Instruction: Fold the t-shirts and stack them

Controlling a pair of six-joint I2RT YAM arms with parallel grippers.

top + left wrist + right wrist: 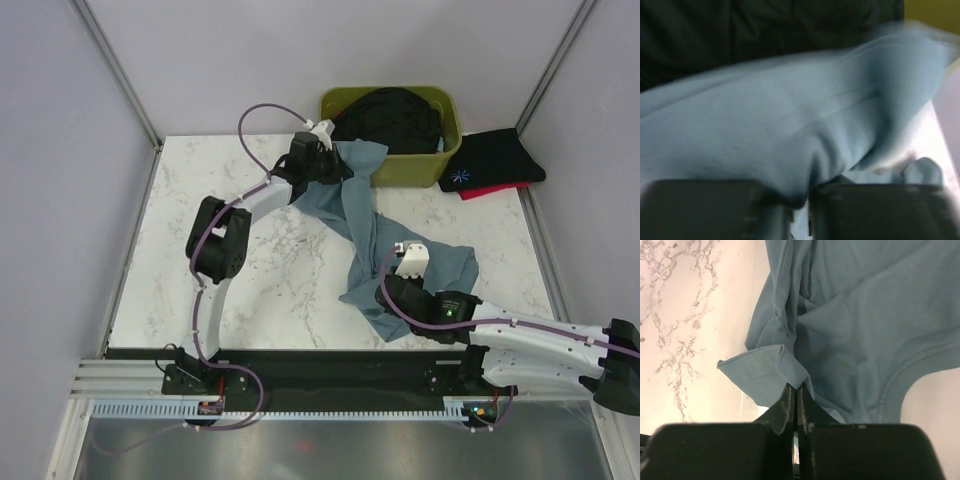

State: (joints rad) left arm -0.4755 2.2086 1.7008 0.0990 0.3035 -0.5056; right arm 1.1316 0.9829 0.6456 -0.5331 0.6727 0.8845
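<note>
The dusty teal-blue t-shirt [362,225] stretches in a crumpled band from the bin's front left down to the table's near middle. My left gripper [322,160] is shut on its far end; the cloth bunches between the jaws in the left wrist view [800,202]. My right gripper [392,296] is shut on the shirt's near end, pinching a folded hem [796,387] well above the marble. A black t-shirt [392,120] is heaped in the bin. A folded black t-shirt with blue print [495,160] lies on a red one [492,190] at the far right.
The olive-green bin [425,165] stands at the table's far edge, right behind the left gripper. Grey walls close the left and right sides. The white marble table [200,290] shows bare to the left of the shirt.
</note>
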